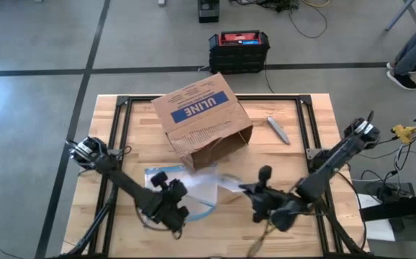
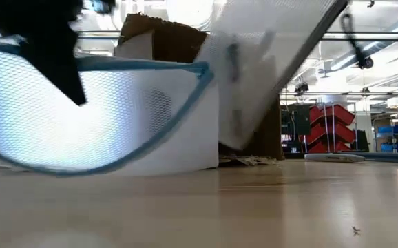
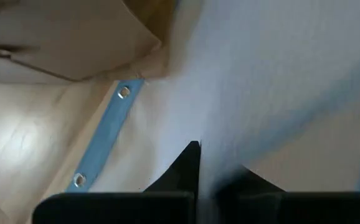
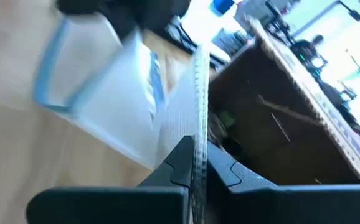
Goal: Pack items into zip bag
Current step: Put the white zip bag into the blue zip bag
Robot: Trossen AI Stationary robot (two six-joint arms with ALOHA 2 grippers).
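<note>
Plastic, thin and limp: the clear rectangular zip bag with blue strip (image 1: 193,188) sags just in front of the brown cardboard ULINE box (image 1: 202,119). We have the left gripper (image 3: 200,163) and right gripper (image 4: 197,163) pinched shut on its edges, the best purchase.

zip bag (image 1: 206,188): clear, whitish, fine mesh texture; blue zip strip with small silver rivets
cardboard box (image 1: 202,119): brown; blue label lettered ULINE in white
table (image 1: 294,155): pale wood, framed in black
arms: dark, black
crate (image 1: 238,44): black, topped in red
</note>
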